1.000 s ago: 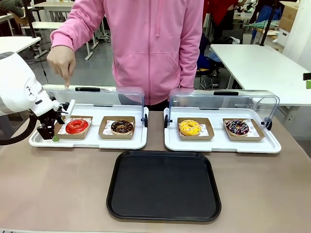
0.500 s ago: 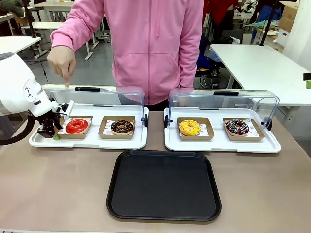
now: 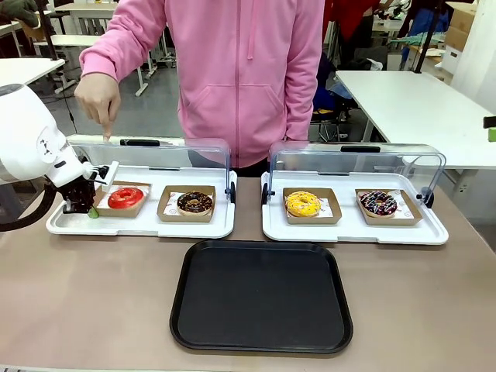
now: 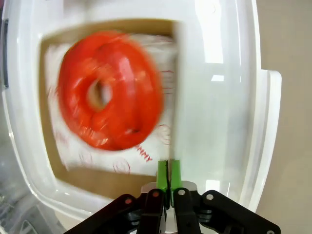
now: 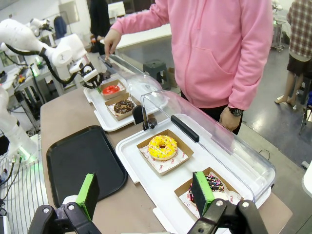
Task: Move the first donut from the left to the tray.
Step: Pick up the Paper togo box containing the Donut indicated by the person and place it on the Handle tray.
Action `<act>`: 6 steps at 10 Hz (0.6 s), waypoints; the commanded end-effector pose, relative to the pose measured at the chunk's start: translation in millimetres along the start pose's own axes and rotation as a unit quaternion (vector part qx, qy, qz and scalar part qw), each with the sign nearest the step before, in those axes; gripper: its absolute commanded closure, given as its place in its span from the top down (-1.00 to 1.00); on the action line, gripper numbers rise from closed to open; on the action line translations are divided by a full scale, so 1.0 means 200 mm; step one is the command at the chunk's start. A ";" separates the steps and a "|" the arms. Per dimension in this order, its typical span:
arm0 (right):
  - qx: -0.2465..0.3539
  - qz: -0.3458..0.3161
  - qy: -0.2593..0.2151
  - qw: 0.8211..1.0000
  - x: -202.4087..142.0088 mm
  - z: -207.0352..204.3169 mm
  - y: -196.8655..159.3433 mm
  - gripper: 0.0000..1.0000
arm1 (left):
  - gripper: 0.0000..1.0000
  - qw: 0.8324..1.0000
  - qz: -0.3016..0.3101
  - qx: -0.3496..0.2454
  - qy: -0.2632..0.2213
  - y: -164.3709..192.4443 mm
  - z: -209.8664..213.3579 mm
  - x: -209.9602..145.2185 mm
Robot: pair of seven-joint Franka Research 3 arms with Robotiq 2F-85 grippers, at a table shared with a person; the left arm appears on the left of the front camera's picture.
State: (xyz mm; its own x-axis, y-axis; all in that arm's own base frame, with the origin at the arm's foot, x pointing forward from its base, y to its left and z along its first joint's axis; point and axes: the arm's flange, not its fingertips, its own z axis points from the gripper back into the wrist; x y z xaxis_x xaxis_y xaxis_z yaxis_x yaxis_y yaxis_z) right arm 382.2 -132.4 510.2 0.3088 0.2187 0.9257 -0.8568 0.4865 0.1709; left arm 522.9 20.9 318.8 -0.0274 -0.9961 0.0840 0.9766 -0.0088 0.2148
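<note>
Red-glazed, the first donut from the left (image 3: 125, 198) sits at the frame's left, the left pincer (image 3: 87, 209) pinched shut on its cardboard holder (image 4: 97, 178), so a slow, level lift over the white tray (image 3: 139, 229) towards the black tray (image 3: 263, 298) seems wisest.

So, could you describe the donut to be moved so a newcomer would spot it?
Look at the left white tray, whose clear lid is raised. It holds two donuts. Yours is the red donut on the left, not the chocolate donut.
</note>
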 end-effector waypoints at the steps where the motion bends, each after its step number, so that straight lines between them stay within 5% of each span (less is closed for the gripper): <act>1: 0.000 0.012 -0.015 1.000 0.01 -0.01 -0.01 1.00 | -1.00 1.000 -0.002 -0.010 0.016 -0.03 0.02 0.02; 3: 0.000 0.012 -0.015 1.000 0.01 -0.01 -0.01 1.00 | -1.00 0.998 0.025 -0.062 -0.006 0.01 0.01 0.02; 4: 0.000 0.012 -0.015 1.000 0.01 -0.01 -0.01 1.00 | -1.00 1.000 -0.007 -0.003 0.007 0.00 0.01 0.01; 6: 0.000 0.012 -0.015 1.000 0.01 -0.01 -0.01 1.00 | -1.00 1.000 -0.007 -0.003 0.007 0.00 0.01 0.01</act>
State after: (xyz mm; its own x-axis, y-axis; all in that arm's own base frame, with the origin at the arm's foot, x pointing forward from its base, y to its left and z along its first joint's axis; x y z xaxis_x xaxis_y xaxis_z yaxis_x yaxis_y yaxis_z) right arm 382.2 -132.4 510.2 0.3087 0.2186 0.9257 -0.8569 0.4863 0.1709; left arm 523.4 18.4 321.6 -0.0251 -0.9968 0.0761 0.9814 -0.0100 0.1917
